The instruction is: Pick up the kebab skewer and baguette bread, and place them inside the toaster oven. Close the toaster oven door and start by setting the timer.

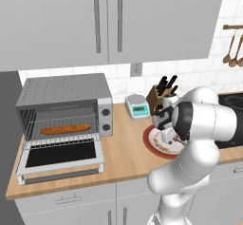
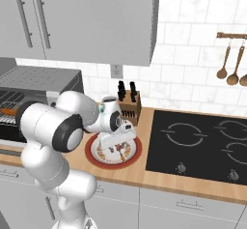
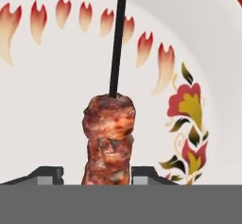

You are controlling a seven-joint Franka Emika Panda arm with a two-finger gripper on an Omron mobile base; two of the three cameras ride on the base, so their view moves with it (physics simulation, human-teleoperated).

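The kebab skewer (image 3: 109, 133) lies on a red-rimmed patterned plate (image 3: 189, 105), its dark stick running away from the brown meat chunks. My gripper (image 3: 97, 176) is down on the plate (image 1: 151, 143) with the meat between its tips: the right fingertip (image 3: 142, 173) touches the meat and a narrow gap remains at the left one. The gripper (image 2: 118, 148) hangs over the plate (image 2: 91, 153). The baguette bread (image 1: 65, 129) rests on the wire rack inside the toaster oven (image 1: 61, 89). The toaster oven door (image 1: 60, 155) is folded down flat.
Behind the plate stand a knife block (image 1: 161, 93) and a small kitchen scale (image 1: 137, 106). A black cooktop (image 2: 198, 146) lies to the plate's right, with wooden spoons (image 2: 226, 64) hanging on the wall above. Upper cabinets overhang the counter.
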